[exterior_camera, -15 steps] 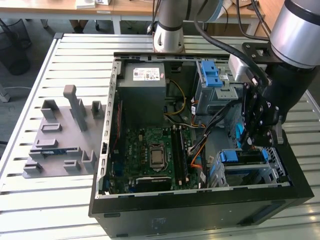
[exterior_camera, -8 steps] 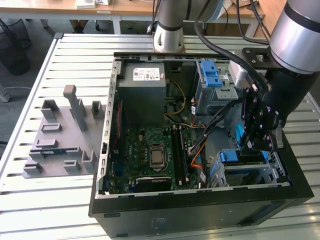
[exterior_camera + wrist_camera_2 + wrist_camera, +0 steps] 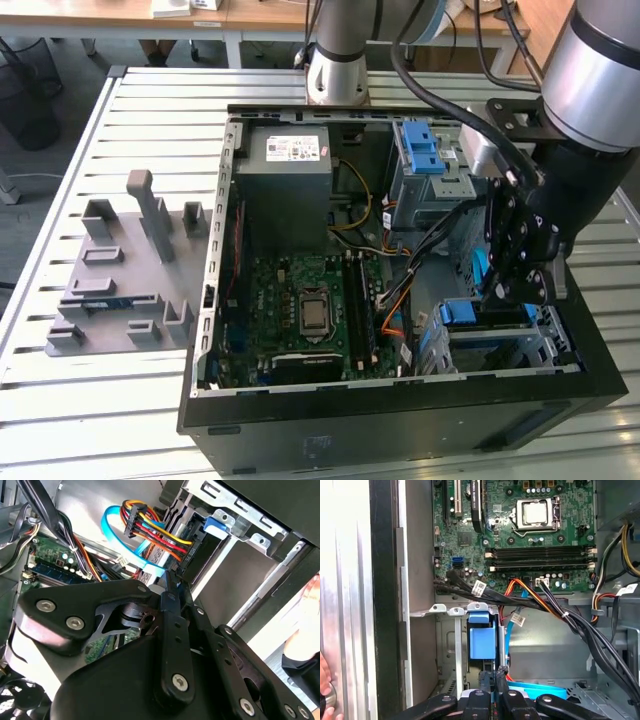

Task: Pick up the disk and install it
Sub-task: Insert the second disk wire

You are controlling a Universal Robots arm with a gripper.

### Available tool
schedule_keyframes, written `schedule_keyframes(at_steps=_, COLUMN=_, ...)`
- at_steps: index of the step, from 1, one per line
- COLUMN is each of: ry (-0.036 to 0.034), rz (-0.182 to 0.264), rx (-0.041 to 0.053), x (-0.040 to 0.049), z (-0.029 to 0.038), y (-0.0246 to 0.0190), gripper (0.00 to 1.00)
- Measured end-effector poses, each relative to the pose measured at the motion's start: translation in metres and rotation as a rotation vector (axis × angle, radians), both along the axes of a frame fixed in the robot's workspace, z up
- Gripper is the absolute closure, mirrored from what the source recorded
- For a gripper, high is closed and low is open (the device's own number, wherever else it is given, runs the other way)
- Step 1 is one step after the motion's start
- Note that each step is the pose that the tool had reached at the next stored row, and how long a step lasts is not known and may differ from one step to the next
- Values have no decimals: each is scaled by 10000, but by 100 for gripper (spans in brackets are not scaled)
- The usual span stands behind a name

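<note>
In the exterior view my hand (image 3: 522, 285) hangs inside the open computer case (image 3: 400, 420), at the corner nearest the exterior view's right and front edge. It sits just above the lower drive cage (image 3: 500, 340) with its blue handle (image 3: 462, 312). I judge the blue sliver beside my fingers to be a loop of cable, not the disk. The grey fixture plate (image 3: 120, 275) lies well apart on the slatted bench (image 3: 60, 160).

In the second wrist view my fingers (image 3: 172, 587) come nearly together at the tips, narrow, close to the bundle of coloured cables (image 3: 150, 532); room here is tight.

In the first wrist view my fingertips (image 3: 501, 672) pinch close beside the blue carrier (image 3: 482, 640), between cage wall and cables; whether they grip the disk I cannot tell. The motherboard (image 3: 520, 530) lies clear beyond.
</note>
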State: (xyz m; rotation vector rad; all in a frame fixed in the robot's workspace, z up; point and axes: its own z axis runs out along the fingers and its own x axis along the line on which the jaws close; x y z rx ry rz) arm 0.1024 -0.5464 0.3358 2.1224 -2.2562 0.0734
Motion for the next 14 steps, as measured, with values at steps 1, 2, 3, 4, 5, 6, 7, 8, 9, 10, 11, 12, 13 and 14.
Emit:
schedule_keyframes(at_steps=1, ry=0, rz=-26, rx=1, x=0, z=-2, y=0, gripper=84)
schedule_keyframes(at_steps=2, ry=0, rz=-33, rx=7, x=0, z=-4, y=0, gripper=84)
schedule_keyframes(at_steps=3, ry=0, rz=-33, rx=22, x=0, z=-6, y=-1, gripper=84)
schedule_keyframes(at_steps=4, ry=0, rz=-33, rx=34, x=1, z=-8, y=0, gripper=84)
schedule_keyframes(at_steps=5, ry=0, rz=-33, rx=44, x=2, z=-9, y=0, gripper=84)
schedule_keyframes(at_steps=6, ry=0, rz=-33, rx=54, x=3, z=-10, y=-1, gripper=84)
schedule_keyframes(at_steps=7, ry=0, rz=-33, rx=59, x=6, z=-11, y=-1, gripper=84)
schedule_keyframes(at_steps=8, ry=0, rz=-32, rx=60, x=8, z=-12, y=-1, gripper=84)
schedule_keyframes(at_steps=9, ry=0, rz=-32, rx=62, x=11, z=-13, y=-1, gripper=84)
schedule_keyframes(at_steps=10, ry=0, rz=-33, rx=64, x=13, z=-14, y=-1, gripper=84)
schedule_keyframes(at_steps=11, ry=0, rz=-33, rx=64, x=15, z=-14, y=-1, gripper=84)
schedule_keyframes(at_steps=12, ry=0, rz=-33, rx=64, x=18, z=-15, y=-1, gripper=84)
schedule_keyframes(at_steps=13, ry=0, rz=-33, rx=65, x=20, z=-16, y=-1, gripper=84)
schedule_keyframes(at_steps=14, ry=0, rz=-33, rx=65, x=21, z=-17, y=-2, gripper=84)
